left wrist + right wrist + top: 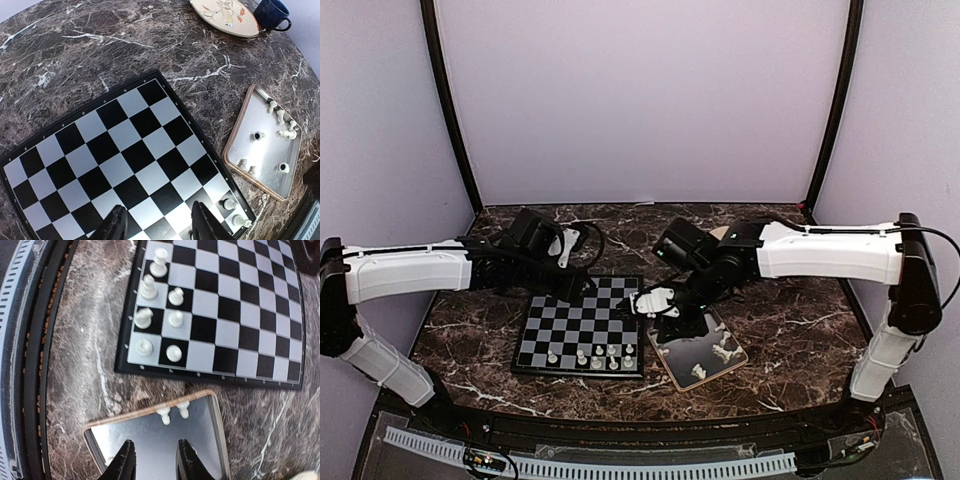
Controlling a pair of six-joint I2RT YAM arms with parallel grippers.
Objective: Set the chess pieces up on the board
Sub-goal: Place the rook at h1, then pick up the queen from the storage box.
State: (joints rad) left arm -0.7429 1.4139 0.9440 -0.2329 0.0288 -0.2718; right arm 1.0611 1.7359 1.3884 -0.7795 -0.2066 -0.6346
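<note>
Over the tray (pixel 210 435), right gripper (pixel 155 446) agape.

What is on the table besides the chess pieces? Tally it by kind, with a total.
board: 1
tray: 1
plate: 1
mug: 1
Total: 4

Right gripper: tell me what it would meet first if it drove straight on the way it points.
Probably the bare floor of the metal tray, right ahead of the right gripper; two chess pieces at the tray's far rim lie beyond. Depth is unclear.
</note>
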